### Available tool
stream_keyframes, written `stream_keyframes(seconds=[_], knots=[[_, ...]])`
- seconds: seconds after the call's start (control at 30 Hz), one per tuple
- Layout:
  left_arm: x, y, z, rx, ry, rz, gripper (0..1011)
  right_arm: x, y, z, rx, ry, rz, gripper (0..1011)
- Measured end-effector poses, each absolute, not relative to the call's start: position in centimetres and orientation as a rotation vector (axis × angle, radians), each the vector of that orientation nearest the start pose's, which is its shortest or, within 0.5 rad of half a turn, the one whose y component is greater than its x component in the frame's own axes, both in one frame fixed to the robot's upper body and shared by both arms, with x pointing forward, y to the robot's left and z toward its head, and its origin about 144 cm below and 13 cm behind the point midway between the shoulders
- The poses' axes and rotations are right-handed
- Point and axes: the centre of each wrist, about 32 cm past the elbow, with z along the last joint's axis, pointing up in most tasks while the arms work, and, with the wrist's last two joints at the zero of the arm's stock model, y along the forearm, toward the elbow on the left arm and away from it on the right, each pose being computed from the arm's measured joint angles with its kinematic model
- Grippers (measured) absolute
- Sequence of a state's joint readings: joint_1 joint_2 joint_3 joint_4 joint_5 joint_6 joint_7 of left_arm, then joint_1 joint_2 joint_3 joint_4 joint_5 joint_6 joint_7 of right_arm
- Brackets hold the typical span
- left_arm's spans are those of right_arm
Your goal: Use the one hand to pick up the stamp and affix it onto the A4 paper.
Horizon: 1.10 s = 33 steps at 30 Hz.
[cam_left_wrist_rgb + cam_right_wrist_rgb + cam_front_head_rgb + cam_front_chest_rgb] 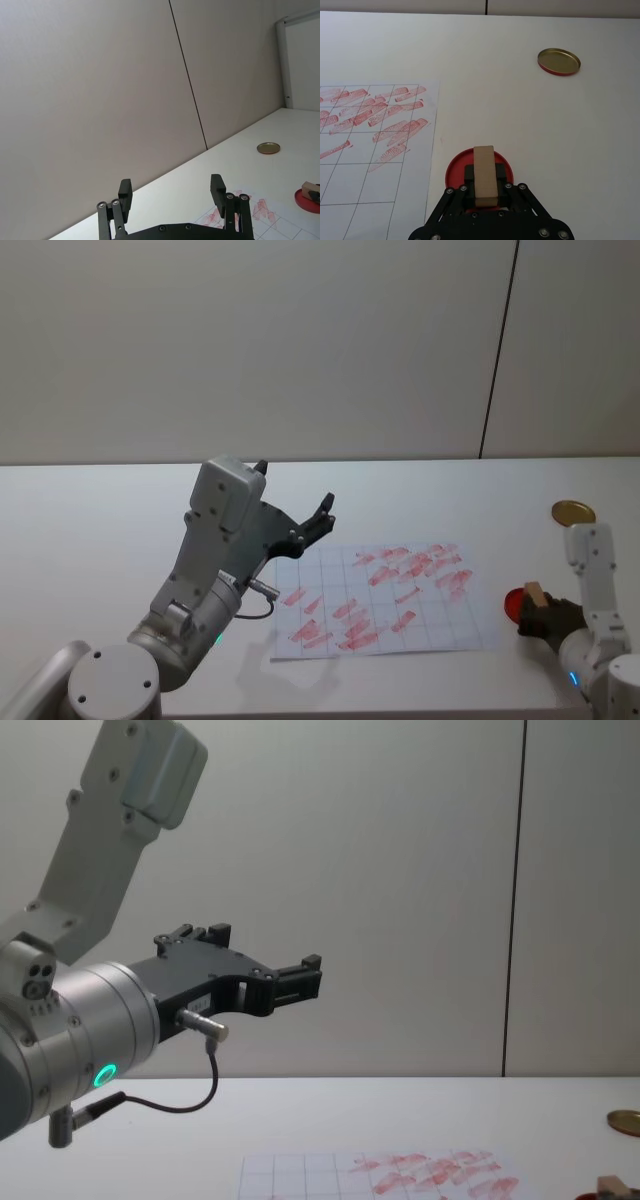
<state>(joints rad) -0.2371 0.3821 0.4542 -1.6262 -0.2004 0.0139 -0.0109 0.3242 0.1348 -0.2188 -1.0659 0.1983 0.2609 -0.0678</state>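
the right hand (pixel 485 176), at the bottom centre of the right wrist view, is closed on the stamp (pixel 485 167), its two black fingers pinching the long sides of the pale wooden block. the block sits directly over the red disc (pixel 454 167), probably to take ink, though i cannot tell whether it is touching. the a4 paper (pixel 415 165) lies just beside the disc on the left of that frame, with bare grid squares nearest the hand, so the carry should be short. the gold disc (pixel 559 61) rests well apart at the upper right of the tabletop (pixel 520 115). the left hand (pixel 310 525) hangs raised at mid-left of the head view, fingers spread wide and empty, out of the way.
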Motion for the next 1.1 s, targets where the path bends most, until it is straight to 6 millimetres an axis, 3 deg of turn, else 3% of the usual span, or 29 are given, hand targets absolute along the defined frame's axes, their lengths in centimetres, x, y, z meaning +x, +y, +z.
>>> stream_keyframes(seconds=[0.47,1.1], knots=[[49.2,19.8,120.4,0.061,-0.268,1.124,993,54.1,-22.5,109.8,-0.376,0.336,-1.495,220],[49.2,19.8,120.4,0.061,-0.268,1.124,993,53.9,-20.7,115.1,-0.248,0.198,-1.455,220]])
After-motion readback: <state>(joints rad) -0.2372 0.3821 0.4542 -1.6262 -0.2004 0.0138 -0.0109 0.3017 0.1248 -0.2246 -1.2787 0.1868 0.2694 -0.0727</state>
